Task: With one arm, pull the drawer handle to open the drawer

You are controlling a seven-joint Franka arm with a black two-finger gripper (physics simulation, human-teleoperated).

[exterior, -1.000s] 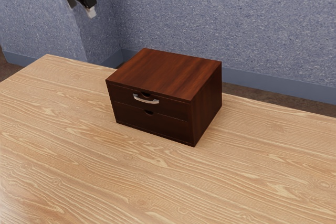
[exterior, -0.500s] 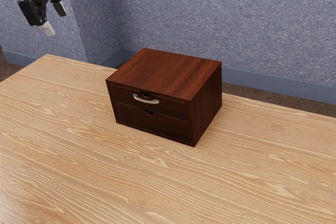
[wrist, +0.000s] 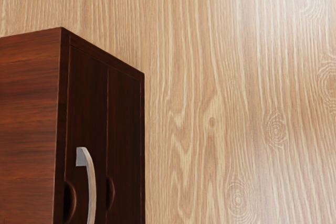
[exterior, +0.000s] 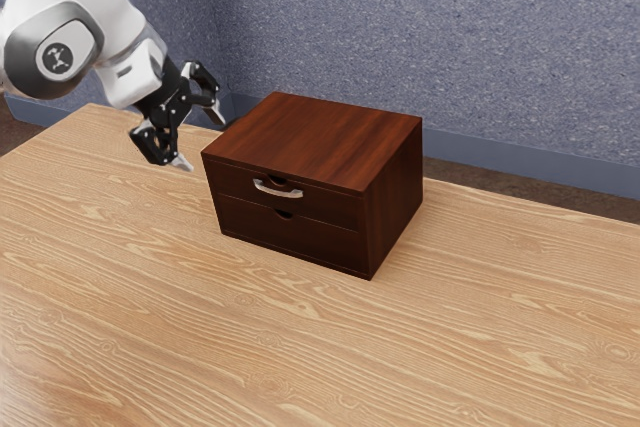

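And here we go: the white robot arm point(exterior: 65, 37) comes in from the exterior view's upper left, and its black two-finger gripper point(exterior: 200, 140) hangs above the light wood-grain table point(exterior: 300, 347), just off the corner of the dark reddish-brown wooden cabinet point(exterior: 320, 142) on the exterior view's left. The fingers point(exterior: 213, 105) are spread wide, released, with nothing between them and nothing touching them. The cabinet sits squarely on the table, near its middle, in front of the blue-grey speckled wall point(exterior: 450, 27). Its top drawer point(exterior: 325, 204) looks flush with the cabinet front, closed, and the curved silver drawer handle point(exterior: 277, 188) sits on that front, toward the side nearer the gripper. Gripper and handle are apart, with the cabinet's corner between them. Below it, the lower drawer point(exterior: 300, 234) is closed too, with a small dark notch at its upper edge. From the wrist view, the cabinet point(wrist: 31, 129) stands against the table's grain point(wrist: 236, 103), both drawer fronts show as narrow strips side by side, and the silver handle point(wrist: 90, 182) bows out over a dark recess in the top drawer's front.
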